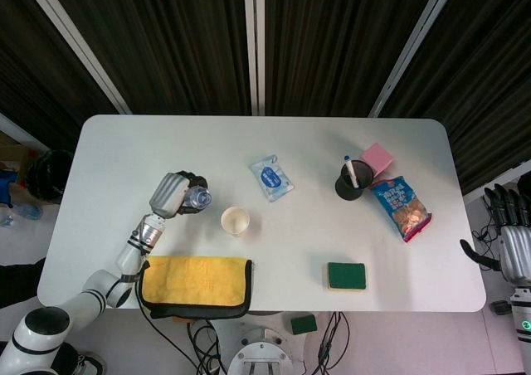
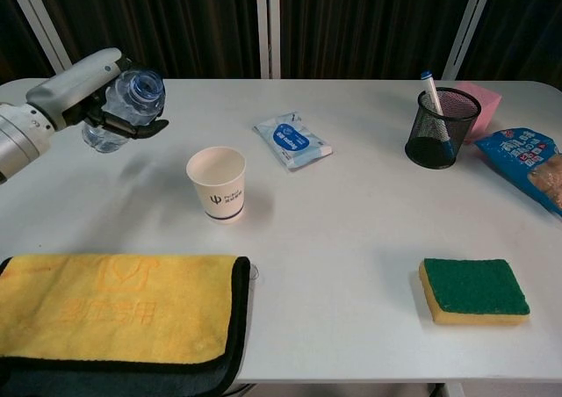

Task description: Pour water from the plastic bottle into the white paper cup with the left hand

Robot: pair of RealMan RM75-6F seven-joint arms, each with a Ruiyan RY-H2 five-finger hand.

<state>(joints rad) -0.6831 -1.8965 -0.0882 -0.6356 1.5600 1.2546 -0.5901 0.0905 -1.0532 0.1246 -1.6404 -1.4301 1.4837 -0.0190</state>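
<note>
One plastic bottle tilted — paper cup empty

Lab-like room, white table, dark slatted wall

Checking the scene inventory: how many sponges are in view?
2. One green-topped sponge lies on the table's front right. A second green sponge lies on the floor under the front edge, seen only in the head view.

A clear glossy plastic bottle, matt paper cup and fuzzy yellow cloth are seen.
</note>
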